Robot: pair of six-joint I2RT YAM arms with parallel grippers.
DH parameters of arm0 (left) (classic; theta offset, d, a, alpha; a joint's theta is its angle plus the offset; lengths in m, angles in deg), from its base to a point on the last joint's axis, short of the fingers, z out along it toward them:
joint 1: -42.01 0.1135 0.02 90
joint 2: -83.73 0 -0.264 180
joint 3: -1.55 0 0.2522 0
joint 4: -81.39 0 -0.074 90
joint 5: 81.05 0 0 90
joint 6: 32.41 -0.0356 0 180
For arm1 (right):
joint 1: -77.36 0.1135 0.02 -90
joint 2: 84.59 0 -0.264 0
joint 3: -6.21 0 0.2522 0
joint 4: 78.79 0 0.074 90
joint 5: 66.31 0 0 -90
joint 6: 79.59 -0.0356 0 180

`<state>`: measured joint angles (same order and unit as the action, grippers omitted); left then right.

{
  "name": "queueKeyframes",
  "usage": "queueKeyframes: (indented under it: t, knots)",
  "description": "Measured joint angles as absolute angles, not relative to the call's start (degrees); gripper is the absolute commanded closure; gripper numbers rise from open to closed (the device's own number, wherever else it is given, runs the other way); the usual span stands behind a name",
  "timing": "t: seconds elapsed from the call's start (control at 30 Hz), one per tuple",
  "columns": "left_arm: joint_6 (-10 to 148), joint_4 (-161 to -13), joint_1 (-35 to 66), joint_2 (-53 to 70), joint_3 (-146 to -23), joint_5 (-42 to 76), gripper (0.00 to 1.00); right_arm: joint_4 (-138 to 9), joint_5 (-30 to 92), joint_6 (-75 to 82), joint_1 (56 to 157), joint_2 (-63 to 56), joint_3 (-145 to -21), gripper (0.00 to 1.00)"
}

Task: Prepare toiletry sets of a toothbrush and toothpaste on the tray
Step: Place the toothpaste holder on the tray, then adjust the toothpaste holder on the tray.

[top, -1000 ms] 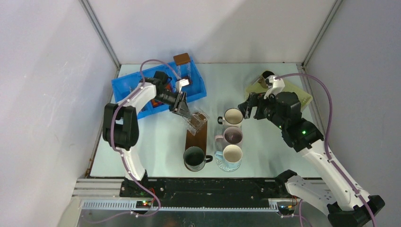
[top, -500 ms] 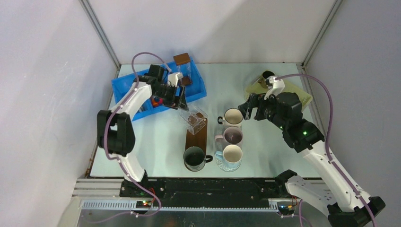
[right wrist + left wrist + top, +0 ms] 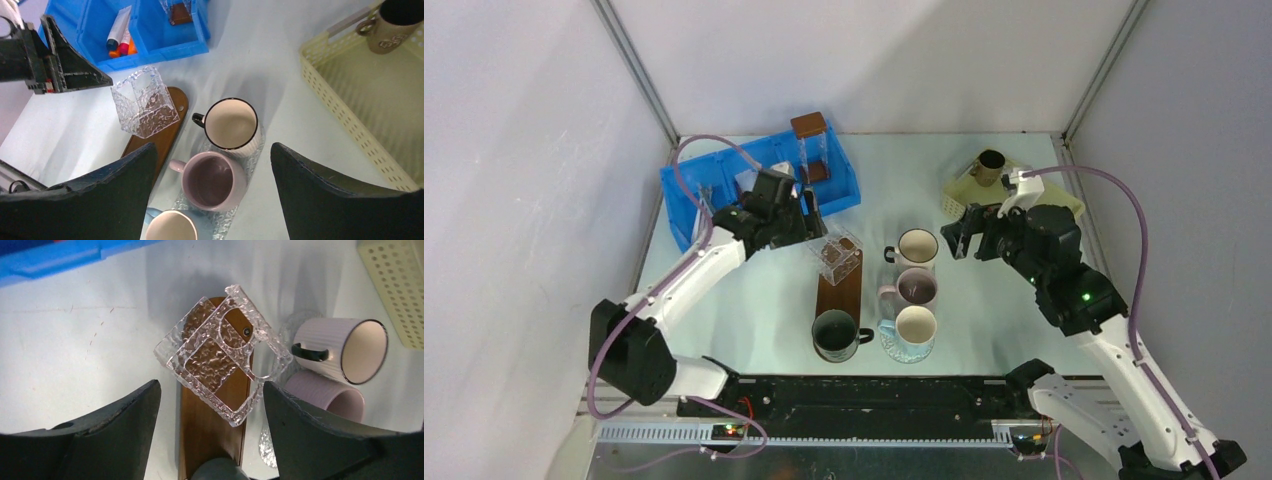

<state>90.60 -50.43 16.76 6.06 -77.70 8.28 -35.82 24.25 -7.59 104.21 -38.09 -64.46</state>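
The left arm (image 3: 679, 290) runs from a low, folded elbow near the tabletop's (image 3: 754, 300) near-left corner, its forearm stretched diagonally up to a wrist by the front wall of the blue bin (image 3: 842, 192). The left jaws stand wide and hold nothing. In the wrist view the dark fingers (image 3: 122, 427) frame a clear embossed box (image 3: 222, 352) from a distance, without touching it. That box sits tilted on the far end of a brown wooden board (image 3: 210, 440). The right arm (image 3: 1074, 290) rises from the near-right corner, bends at a raised elbow and points its wrist left toward a row of three mugs (image 3: 916, 288). The right jaws are also spread wide and empty, with both fingers (image 3: 345, 200) hovering to the right of the mugs. The toothpaste (image 3: 119, 27), a white tube with orange ones beside it, lies in a compartment of the blue bin at the far left, well apart from the pale perforated tray (image 3: 350, 105) at the far right. A brown mug (image 3: 391, 25) stands in the tray's far corner. I cannot make out any toothbrush with certainty.
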Motion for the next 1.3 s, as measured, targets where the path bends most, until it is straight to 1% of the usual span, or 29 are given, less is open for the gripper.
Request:
queueKeyframes:
  t: [0.23, 0.4, 0.43, 0.53, 0.73, 0.87, 0.93, 1.13, 1.3]
  knots:
    - [101.7, -50.9, 12.7, 3.5, -75.7, -1.9, 0.34, -34.1, 21.3, -5.5, 103.8, -41.6, -64.0, 0.13]
    - [104.9, -50.8, 11.4, -0.2, -75.7, -5.4, 0.42, -33.6, 19.4, -4.3, 103.7, -44.5, -61.8, 0.12]
    - [105.3, -50.7, 11.1, -0.8, -75.7, -5.7, 0.46, -33.5, 19.2, -4.1, 103.7, -44.8, -61.5, 0.12]
    - [105.9, -50.1, 10.4, -2.3, -75.7, -6.4, 0.54, -33.4, 18.2, -3.7, 103.6, -45.7, -60.9, 0.12]
    - [106.7, -49.3, 9.6, -3.3, -75.8, -7.4, 0.76, -33.4, 17.1, -2.8, 103.6, -46.9, -60.1, 0.12]
    - [106.4, -47.8, 9.2, -3.3, -76.9, -7.4, 0.88, -33.4, 16.7, -2.6, 103.5, -47.7, -59.7, 0.11]
    - [106.0, -46.9, 8.7, -3.3, -77.7, -7.3, 0.91, -33.4, 16.5, -2.6, 103.5, -48.1, -59.7, 0.11]
    - [103.3, -43.6, 7.9, -3.3, -80.2, -7.2, 0.94, -33.4, 16.2, -2.6, 103.5, -48.3, -59.7, 0.11]
    - [99.9, -41.4, 6.1, -3.3, -80.5, -7.0, 0.94, -33.5, 16.3, -2.6, 103.5, -48.3, -59.7, 0.11]
